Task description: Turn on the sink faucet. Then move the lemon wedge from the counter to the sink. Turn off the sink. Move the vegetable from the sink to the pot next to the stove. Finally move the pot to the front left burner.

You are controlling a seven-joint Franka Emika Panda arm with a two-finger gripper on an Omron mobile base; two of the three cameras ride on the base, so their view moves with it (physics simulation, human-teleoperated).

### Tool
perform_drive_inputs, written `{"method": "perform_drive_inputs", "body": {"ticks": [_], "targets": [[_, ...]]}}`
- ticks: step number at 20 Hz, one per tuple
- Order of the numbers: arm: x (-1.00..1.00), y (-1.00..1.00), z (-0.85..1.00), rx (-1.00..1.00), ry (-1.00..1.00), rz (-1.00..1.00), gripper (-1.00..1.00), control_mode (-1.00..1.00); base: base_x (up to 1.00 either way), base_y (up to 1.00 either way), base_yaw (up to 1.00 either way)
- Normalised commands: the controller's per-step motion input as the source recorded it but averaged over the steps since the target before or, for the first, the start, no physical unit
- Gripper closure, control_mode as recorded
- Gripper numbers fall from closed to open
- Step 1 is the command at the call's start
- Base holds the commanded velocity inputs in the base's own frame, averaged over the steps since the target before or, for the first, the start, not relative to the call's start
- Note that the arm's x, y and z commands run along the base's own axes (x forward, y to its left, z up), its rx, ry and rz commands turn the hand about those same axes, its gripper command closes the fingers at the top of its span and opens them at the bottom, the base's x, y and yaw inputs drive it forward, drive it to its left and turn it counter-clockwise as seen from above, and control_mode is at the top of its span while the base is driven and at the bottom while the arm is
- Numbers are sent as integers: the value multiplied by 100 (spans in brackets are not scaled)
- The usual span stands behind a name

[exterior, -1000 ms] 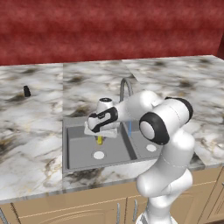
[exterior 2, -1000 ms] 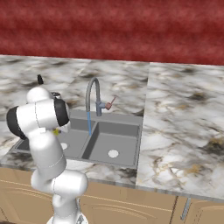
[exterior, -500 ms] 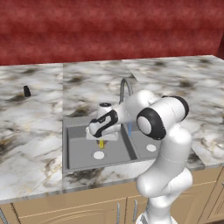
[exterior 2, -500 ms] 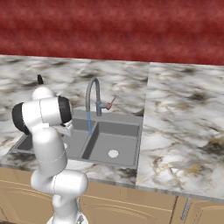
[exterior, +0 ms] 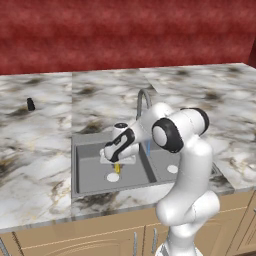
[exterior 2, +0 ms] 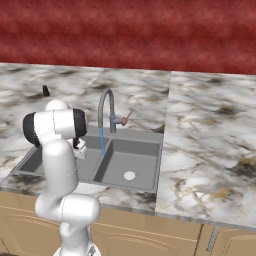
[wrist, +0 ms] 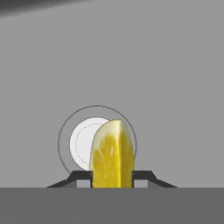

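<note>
My gripper [exterior: 117, 165] hangs low over the left basin of the grey sink [exterior: 75, 150] and is shut on the yellow lemon wedge [exterior: 117, 169]. In the hand view the lemon wedge [wrist: 112, 155] stands upright between the dark fingertips [wrist: 81, 177], just above the white round drain [wrist: 83, 142]. The sink faucet [exterior: 142, 97] arches over the divider, and a thin blue stream of water [exterior: 148, 146] runs from its spout. From the right, the faucet [exterior 2: 106, 100] shows its small side lever [exterior 2: 127, 116] and the falling water [exterior 2: 102, 141]. The pot and the stove are out of view.
A small black cone [exterior: 31, 104] stands on the marble counter [exterior: 40, 145] far left of the sink. The right basin has its own white drain [exterior 2: 129, 175]. A red wall runs behind the counter, with tan cabinets below it.
The hand has come down a little into the left basin with the lemon wedge still in its grip. Water keeps running.
</note>
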Motion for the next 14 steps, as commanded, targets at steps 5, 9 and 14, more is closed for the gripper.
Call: {"method": "perform_drive_inputs", "body": {"ticks": [5,9,14], "targets": [[23,0,-26,-5,0,0,100,-100,0,0,0],[16,0,-14,0,0,0,100,-100,0,0,0],[4,2,-28,-1,0,0,-100,-100,0,0,0]]}}
